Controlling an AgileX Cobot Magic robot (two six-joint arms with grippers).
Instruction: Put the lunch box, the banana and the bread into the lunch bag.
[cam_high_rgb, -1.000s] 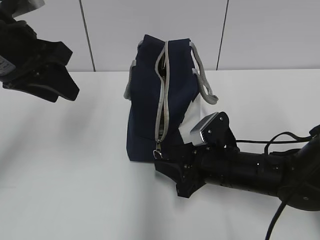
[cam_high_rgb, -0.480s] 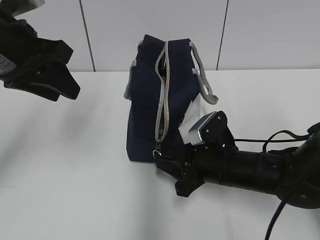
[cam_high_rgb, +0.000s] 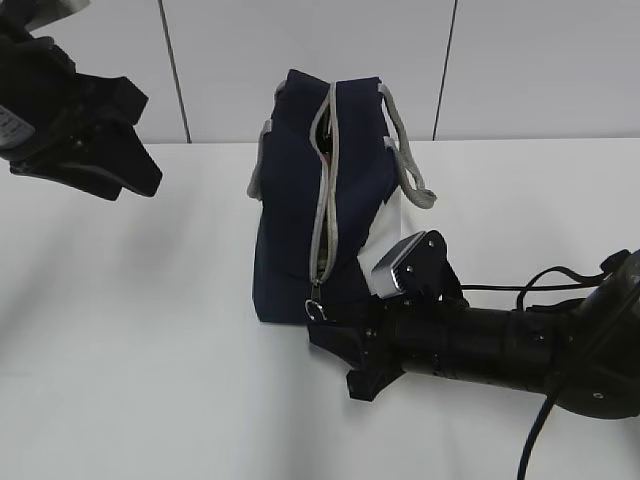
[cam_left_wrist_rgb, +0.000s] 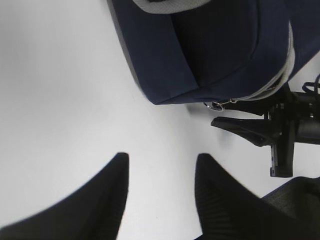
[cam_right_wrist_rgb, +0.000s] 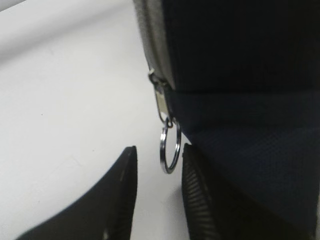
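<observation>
A white table (cam_high_rgb: 150, 330) ran back to a pale panelled wall; on it the lunch bag (cam_high_rgb: 320, 200) stood upright near the middle, its zipper (cam_high_rgb: 322, 200) running down the near end to a ring pull (cam_right_wrist_rgb: 170, 146). The right wrist view showed that ring hanging just ahead of the right gripper (cam_right_wrist_rgb: 156, 167), whose jaws stood part-open and gripped nothing; the exterior view showed the left gripper (cam_left_wrist_rgb: 160, 172) raised well off to the left, while its own view showed it half open and empty.

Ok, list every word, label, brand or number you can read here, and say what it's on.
None readable. The lunch bag shows plain navy fabric with no print, its ring pull is bare metal, and a small white patch on the left arm is too small to read.
</observation>
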